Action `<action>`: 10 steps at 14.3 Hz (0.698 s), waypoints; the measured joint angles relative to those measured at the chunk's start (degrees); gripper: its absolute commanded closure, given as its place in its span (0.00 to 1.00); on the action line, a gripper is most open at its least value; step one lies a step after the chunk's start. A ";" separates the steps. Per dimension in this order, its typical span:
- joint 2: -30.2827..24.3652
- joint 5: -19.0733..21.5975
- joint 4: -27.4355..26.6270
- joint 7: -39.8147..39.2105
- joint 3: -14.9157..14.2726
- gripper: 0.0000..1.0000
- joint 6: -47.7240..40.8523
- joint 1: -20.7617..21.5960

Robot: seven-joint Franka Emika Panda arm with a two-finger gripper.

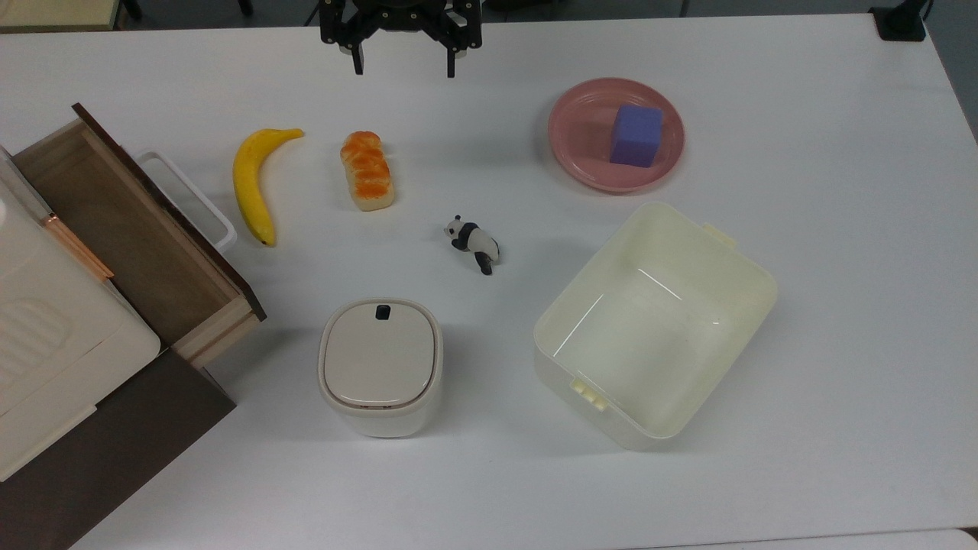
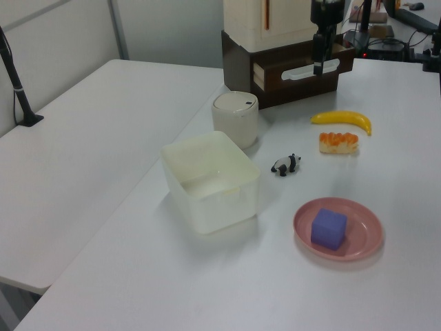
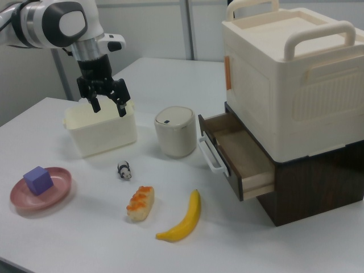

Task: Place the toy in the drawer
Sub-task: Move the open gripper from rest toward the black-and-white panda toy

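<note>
We see the black two-finger gripper (image 3: pixel 108 105) hanging above the white table (image 1: pixel 802 344) with its jaws spread wide and nothing between them. Nearest below it in the top view lie the orange-glazed toy bread loaf (image 1: pixel 367 169) and, toward the top view's left of the jaws, the yellow plastic banana (image 1: pixel 255 182). A little farther from the jaws stands the tiny black-and-white panda figurine (image 1: pixel 475 242) on the bare table, apart from everything else. Toward the top view's right of the jaws sits the pink round plate (image 1: pixel 573 145) carrying a purple cube (image 1: pixel 636 135). Beyond the panda, farther still from the jaws, are the beige lidded bin (image 1: pixel 380 367) and the cream plastic tub (image 1: pixel 657 325). Well off to the top view's left of the jaws, the shallow wooden drawer (image 1: pixel 114 221) with its white loop handle (image 1: pixel 191 200) stands pulled open, under a cream plastic case (image 3: pixel 296 79).
</note>
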 measured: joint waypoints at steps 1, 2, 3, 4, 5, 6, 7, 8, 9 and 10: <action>0.00 0.00 0.00 0.00 0.00 0.00 0.00 0.00; 0.00 0.00 0.00 0.00 0.00 0.00 0.00 0.00; 0.00 0.00 0.00 0.00 0.00 0.00 0.00 0.00; 0.01 0.00 0.00 0.00 0.00 0.00 0.00 0.00; 0.01 0.00 0.00 0.00 0.00 0.00 0.00 0.00; 0.01 0.00 0.00 0.00 0.00 0.00 0.00 0.01; 0.01 0.00 0.00 -0.01 0.00 0.00 0.00 0.04; 0.02 0.00 0.00 -0.16 0.02 0.00 0.00 0.07; 0.06 0.00 0.00 -0.39 0.06 0.00 0.00 0.15; 0.13 0.00 -0.02 -0.73 0.10 0.00 0.00 0.22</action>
